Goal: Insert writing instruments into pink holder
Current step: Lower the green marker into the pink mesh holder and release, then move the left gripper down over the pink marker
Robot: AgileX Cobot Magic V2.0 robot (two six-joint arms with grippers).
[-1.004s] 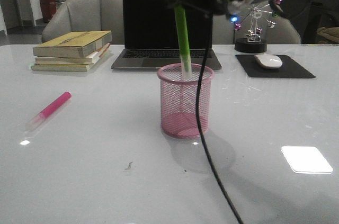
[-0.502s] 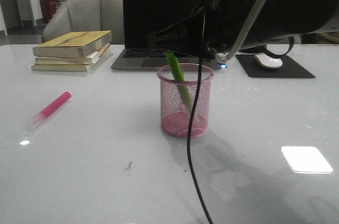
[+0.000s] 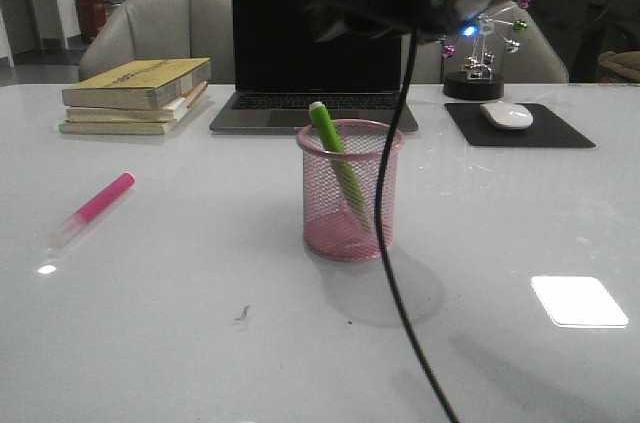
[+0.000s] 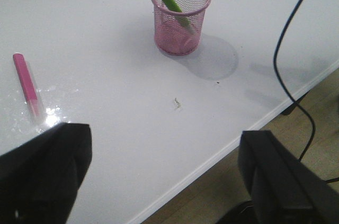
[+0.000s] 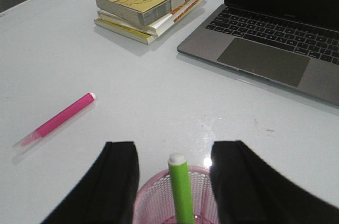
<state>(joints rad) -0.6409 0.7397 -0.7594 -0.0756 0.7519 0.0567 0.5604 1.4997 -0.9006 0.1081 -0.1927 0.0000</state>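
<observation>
Inside pink holder [image 3: 350, 191] green pen [image 3: 335, 156] leans; right tool [image 5: 172, 181] open above

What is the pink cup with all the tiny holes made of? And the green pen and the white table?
The round pink mesh cup looks like thin painted metal wire: a fine see-through grid between a solid rim and base. The lime green pen leaning inside it looks like smooth plastic, evenly coloured with a pale end. The white table is glossy, mirroring lights; possibly glass or lacquer, I can't tell which.
</observation>
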